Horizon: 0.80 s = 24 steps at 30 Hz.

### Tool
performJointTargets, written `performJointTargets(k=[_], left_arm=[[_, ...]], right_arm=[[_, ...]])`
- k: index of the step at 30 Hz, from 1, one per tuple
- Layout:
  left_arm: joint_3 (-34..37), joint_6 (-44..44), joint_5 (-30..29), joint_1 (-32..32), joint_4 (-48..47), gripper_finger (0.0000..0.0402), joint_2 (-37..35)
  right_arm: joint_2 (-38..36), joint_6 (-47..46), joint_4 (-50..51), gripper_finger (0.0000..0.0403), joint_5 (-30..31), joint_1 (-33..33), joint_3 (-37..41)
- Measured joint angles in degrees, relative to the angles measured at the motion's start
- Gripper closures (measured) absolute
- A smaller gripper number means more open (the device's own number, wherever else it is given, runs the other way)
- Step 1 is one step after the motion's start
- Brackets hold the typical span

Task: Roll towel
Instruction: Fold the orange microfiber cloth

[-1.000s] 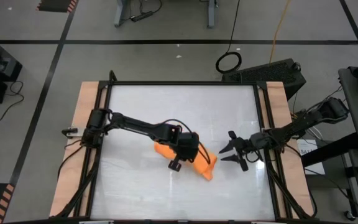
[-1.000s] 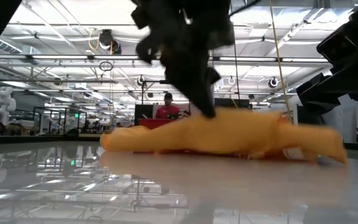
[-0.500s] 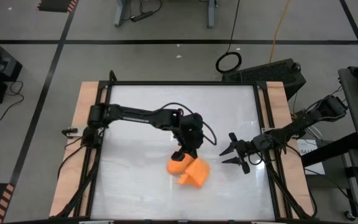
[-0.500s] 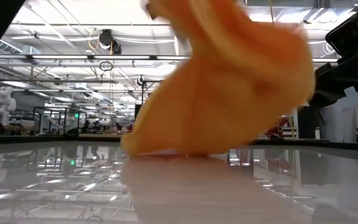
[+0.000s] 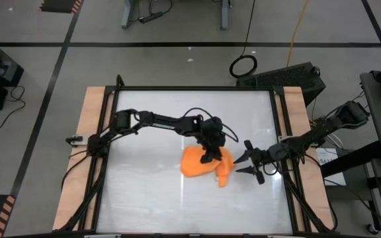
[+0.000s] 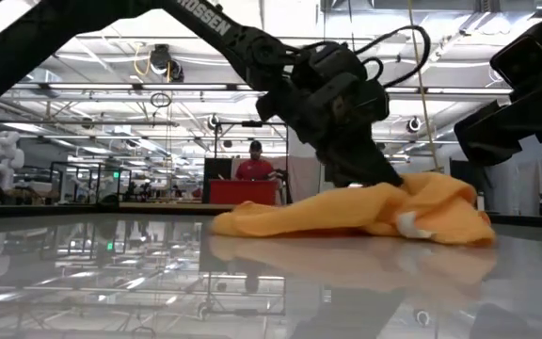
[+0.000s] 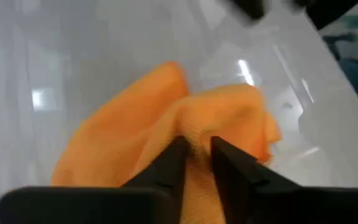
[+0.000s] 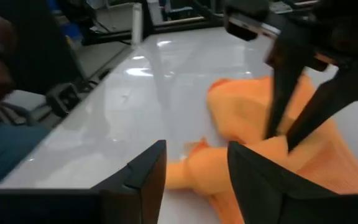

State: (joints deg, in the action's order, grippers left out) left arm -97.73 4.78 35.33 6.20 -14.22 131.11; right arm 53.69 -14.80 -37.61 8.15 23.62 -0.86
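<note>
The orange towel [image 5: 202,165] lies bunched in a crumpled heap on the white table, right of the middle; it also shows in the low view [image 6: 346,215]. My left gripper [image 5: 211,156] stands over the heap's far right part, opening around a raised fold of it [image 7: 197,152]. My right gripper [image 5: 246,162] is open and empty just right of the towel, its fingers [image 8: 138,171] pointing at the towel [image 8: 253,127] from the table's right. My left gripper is releasing a raised fold of the towel [image 7: 196,138] between its two fingers, at the heap's far right part. The fingers come from above, pointing down [image 6: 370,174]. The fold stands up slightly at the fingers; the rest of the towel rests slack on the table.
The table top [image 5: 144,96] is white and glossy, with a dark frame and wooden side strips [image 5: 91,132]. A white tag or patch [image 6: 405,224] shows on the towel's near right end. A person [image 6: 255,168] stands far behind the table.
My left gripper lifted the towel off the table and swung it toward the near edge, where it hung bunched. It has since gone right and down. The towel, a long flat strip a second ago, now lies as a crumpled heap nearer my right gripper.
</note>
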Motion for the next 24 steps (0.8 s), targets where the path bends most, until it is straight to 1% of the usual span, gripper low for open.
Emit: performJointTargets(k=[3,6,8,10,13,16,20,22,24], left_arm=[[0.0,0.1,-0.3,0.6,-0.3,0.0262,-1.5],[-0.1,0.2,-1.1,1.9,-1.1,0.0214,-4.1],[-0.1,0.5,-1.3,2.7,-3.1,0.0192,-5.5],[-0.1,0.6,-1.3,3.3,-5.7,0.0178,-6.7],[-0.1,3.9,2.3,3.5,-11.5,0.0176,-8.6],[-0.1,9.0,3.6,2.2,-19.6,0.0185,-9.5],[0.0,14.0,3.7,-1.5,-30.7,0.0204,-9.2],[0.0,15.4,3.5,-3.8,-34.2,0.0214,-9.3],[0.0,15.5,1.3,-6.3,-36.6,0.0224,-9.3]], right_arm=[[0.9,1.4,-0.1,0.0212,2.6,0.8,0.0],[1.9,2.9,-1.0,0.0192,2.6,1.2,0.0],[2.8,3.4,-1.7,0.0185,2.6,1.6,-0.1],[4.0,3.8,-1.6,0.0185,2.6,1.9,-1.0],[6.5,5.5,-1.6,0.0191,2.5,2.6,-3.2],[10.0,7.7,-1.6,0.0199,2.4,3.0,-6.4],[15.9,10.8,0.4,0.0207,1.7,3.2,-11.5],[19.2,11.8,1.8,0.0211,0.7,3.1,-14.1],[22.4,12.5,4.0,0.0214,0.7,3.1,-16.7]])
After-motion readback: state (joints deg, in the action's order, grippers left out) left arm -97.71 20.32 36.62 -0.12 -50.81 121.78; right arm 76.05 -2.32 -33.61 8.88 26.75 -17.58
